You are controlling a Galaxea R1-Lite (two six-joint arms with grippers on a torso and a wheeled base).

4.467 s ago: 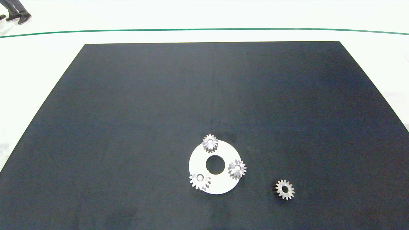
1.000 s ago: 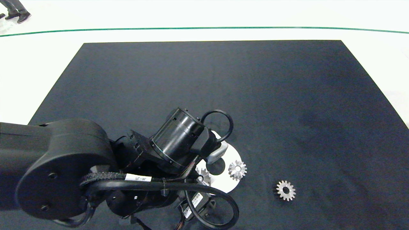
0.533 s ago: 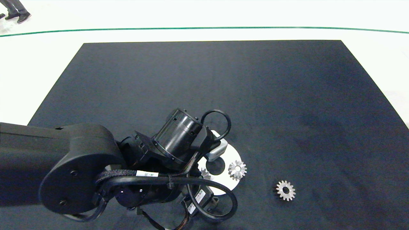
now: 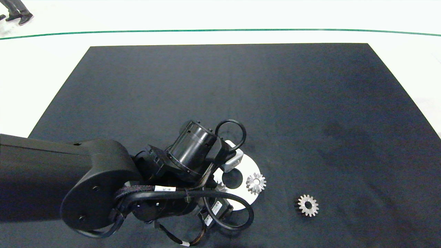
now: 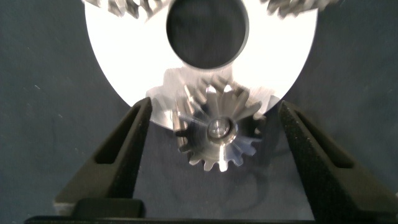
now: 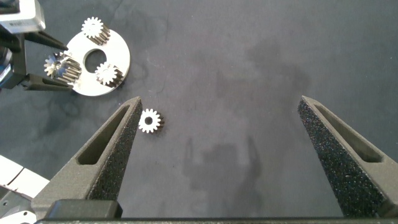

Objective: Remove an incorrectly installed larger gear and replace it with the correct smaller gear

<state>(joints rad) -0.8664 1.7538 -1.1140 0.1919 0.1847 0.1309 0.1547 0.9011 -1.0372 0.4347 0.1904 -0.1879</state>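
Two grey fingers flank the larger gear [image 5: 221, 134] in the left wrist view: the left gripper [image 5: 211, 140] stands wide open, with one finger clear of the gear's teeth on each side, so that the gear sits between them untouched. This gear has long pointed teeth and a small centre hole, and it rests on the edge of the white disc [image 5: 124, 62], partly overhanging the dark mat. The disc's round centre hole [image 5: 207, 31] lies just beyond the gear, and the toothed edges of two more gears show at the frame's upper margin.

From the head camera, the left arm [image 4: 86, 179] comes in from the left edge and covers the left part of the disc [image 4: 253, 168] in the lower middle of the frame; the larger gear is almost wholly hidden under the wrist there. One pointed-tooth gear [image 4: 256, 183] stays visible on the disc's right side. The smaller gear [image 4: 307, 205], with blunt teeth and a wide bore, lies alone on the black mat [image 4: 241, 86], to the lower right of the disc and apart from it.

The right gripper [image 6: 217, 149] hangs high above the mat, fingers spread wide and empty; its view shows the smaller gear [image 6: 149, 121] near one finger and the disc [image 6: 121, 59] in the upper left. A person's shoes [image 4: 19, 17] show at the head view's top left corner.
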